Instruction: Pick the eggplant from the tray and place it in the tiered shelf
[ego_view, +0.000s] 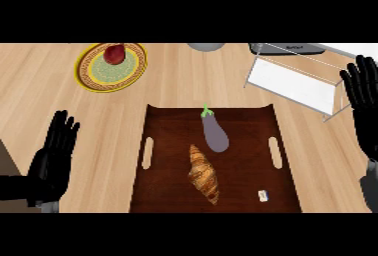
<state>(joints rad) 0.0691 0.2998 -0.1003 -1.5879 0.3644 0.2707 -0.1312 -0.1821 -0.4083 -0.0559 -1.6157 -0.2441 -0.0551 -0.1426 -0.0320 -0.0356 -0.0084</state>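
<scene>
The eggplant (215, 134) lies in the far half of the tray (170, 150), near the middle, with its green stem pointing toward the far rim. No hand touches it, so the pickup has not begun. The right hand (364, 95) rests at the view's right edge with its fingers straight and spread upward. The left hand (55, 150) is held upright, fingers pointing up, to the left of the tray. The right hand looks the better choice, since the tiered shelf (291, 82) stands on its side, just beyond the tray's far right corner. A good grasp would likely come from above and wrap across the thick purple body rather than the thin stem. The main thing in the way is the croissant (204, 172), whose far tip lies just beside the eggplant's near end, so the fingers should close from the sides. A small white packet (263, 195) sits near the tray's right corner, out of the path. A plate (83, 70) holding a red fruit (114, 54) and a grey object (205, 46) stand well apart.
</scene>
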